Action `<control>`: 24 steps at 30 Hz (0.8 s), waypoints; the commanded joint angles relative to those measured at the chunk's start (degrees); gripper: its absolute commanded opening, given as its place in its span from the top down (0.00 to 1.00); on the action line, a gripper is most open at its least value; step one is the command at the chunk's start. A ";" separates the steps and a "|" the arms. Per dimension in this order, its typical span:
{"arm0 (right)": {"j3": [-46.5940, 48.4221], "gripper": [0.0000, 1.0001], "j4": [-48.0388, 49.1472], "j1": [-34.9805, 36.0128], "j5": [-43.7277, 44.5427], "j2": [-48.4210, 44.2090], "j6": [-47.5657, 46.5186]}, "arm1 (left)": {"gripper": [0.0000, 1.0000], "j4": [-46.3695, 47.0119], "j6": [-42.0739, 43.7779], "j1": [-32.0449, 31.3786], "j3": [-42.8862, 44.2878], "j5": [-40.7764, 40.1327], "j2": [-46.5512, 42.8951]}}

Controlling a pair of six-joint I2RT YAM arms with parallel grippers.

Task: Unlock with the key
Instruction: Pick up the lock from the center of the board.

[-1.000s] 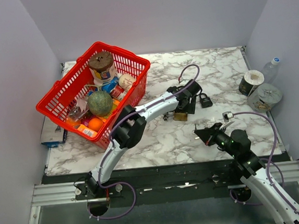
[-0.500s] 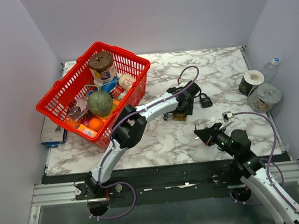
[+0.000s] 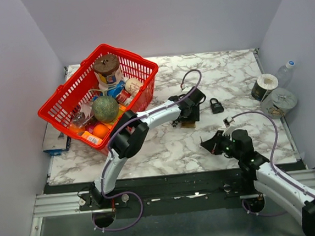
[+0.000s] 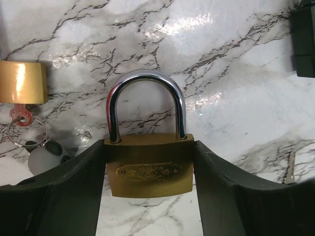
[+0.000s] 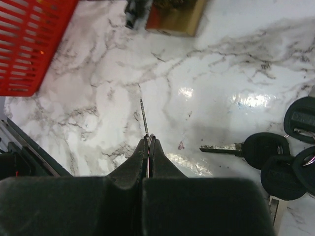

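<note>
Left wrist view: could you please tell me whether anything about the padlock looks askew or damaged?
Nothing stands out: the brass padlock lies flat and square between the fingers of the left gripper, shackle seated, no damage visible.

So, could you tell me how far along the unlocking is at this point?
Done: the right gripper is shut on the key, its blade sticking out ahead. In hand: the left gripper brackets the brass padlock, fingers against both sides of its body. Left: the key is not yet in the padlock, and the shackle is still seated closed.
</note>
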 commanded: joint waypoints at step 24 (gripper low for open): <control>14.63 0.99 27.45 -1.20 -5.31 46.19 5.48 | 1.00 23.12 -16.47 5.01 -25.56 15.38 -9.70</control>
